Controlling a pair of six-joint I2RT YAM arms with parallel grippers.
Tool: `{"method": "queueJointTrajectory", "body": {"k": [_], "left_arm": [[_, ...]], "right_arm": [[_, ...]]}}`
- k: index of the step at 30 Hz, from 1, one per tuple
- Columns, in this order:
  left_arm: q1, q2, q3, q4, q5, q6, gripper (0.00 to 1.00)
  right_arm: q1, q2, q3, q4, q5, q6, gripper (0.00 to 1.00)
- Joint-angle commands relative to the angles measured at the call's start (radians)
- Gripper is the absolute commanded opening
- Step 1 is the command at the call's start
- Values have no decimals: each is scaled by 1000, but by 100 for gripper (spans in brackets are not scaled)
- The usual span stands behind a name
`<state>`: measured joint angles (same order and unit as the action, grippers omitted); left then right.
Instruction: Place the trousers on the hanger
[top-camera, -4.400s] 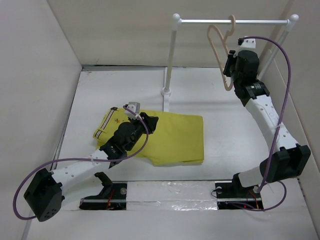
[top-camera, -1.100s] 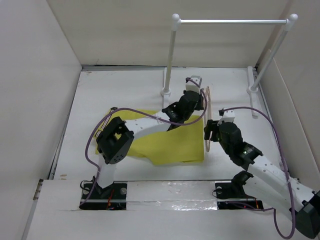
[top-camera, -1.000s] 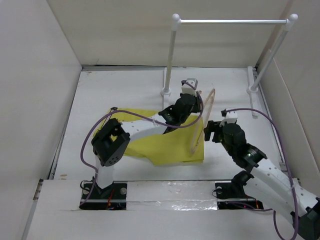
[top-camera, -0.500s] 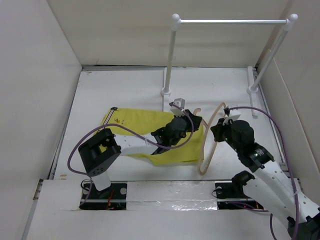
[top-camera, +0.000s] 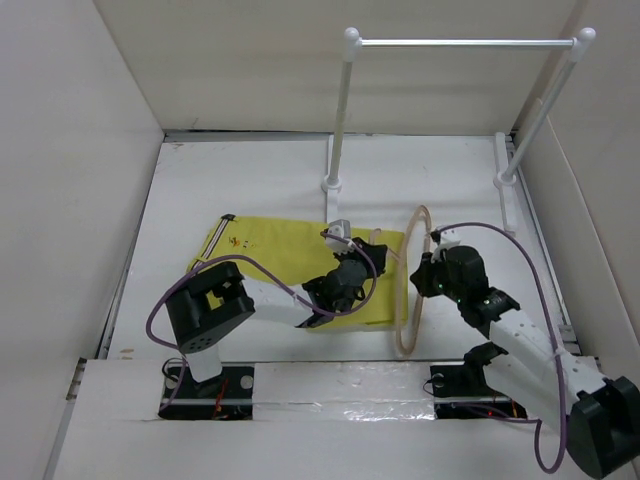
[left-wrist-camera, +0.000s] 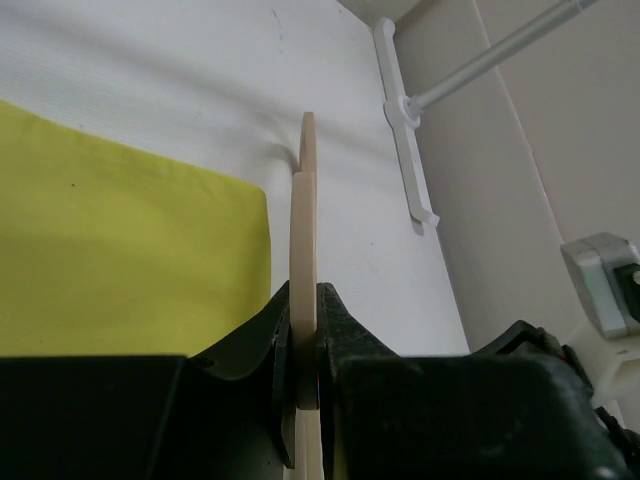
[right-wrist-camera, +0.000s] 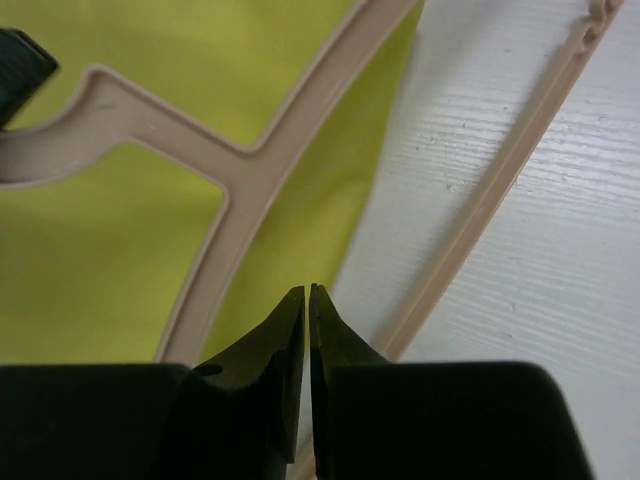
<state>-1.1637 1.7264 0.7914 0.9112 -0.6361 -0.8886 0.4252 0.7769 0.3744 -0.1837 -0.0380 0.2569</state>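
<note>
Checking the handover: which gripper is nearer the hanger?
Left. The left gripper is clamped on the hanger, gripping its thin edge. The right gripper is shut on nothing, its tips in the gap between the hanger's two bars.

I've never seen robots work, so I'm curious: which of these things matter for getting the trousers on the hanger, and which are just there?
Part of the job: trousers; hanger, clamped by the left gripper; right gripper, shut near it.
Just there: white rail stand; side walls.
</note>
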Motion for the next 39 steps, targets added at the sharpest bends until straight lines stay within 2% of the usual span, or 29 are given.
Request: {"method": "queueJointTrajectory", "body": {"k": [1, 4, 9, 15, 20, 26, 29, 30, 32, 35, 39], "left_arm": [[1, -5, -4, 110, -103, 43, 0], [1, 1, 5, 109, -119, 85, 0], [39, 27, -1, 98, -79, 70, 0], [50, 38, -11, 95, -51, 73, 0], [50, 45, -15, 97, -43, 85, 0], [59, 38, -47, 127, -40, 119, 0], [59, 35, -64, 143, -45, 134, 0], [59, 36, -70, 141, -45, 137, 0], [59, 36, -78, 146, -53, 146, 0], [68, 21, -107, 152, -65, 155, 0], [79, -14, -156, 152, -77, 172, 0]], "right_arm": [[-38, 65, -15, 215, -85, -24, 15], [-69, 159, -15, 289, -134, -34, 24], [-91, 330, 5, 358, -145, -36, 40], [-91, 433, 6, 437, -141, -21, 44], [-91, 472, 18, 437, -163, -18, 46], [-100, 486, 26, 418, -240, -48, 33], [-100, 466, 24, 406, -273, -50, 19], [-109, 460, 24, 405, -296, -51, 8], [-120, 443, 17, 411, -315, -41, 2], [-131, 360, 0, 396, -326, -21, 0], [-152, 222, 32, 278, -304, -38, 0]]}}
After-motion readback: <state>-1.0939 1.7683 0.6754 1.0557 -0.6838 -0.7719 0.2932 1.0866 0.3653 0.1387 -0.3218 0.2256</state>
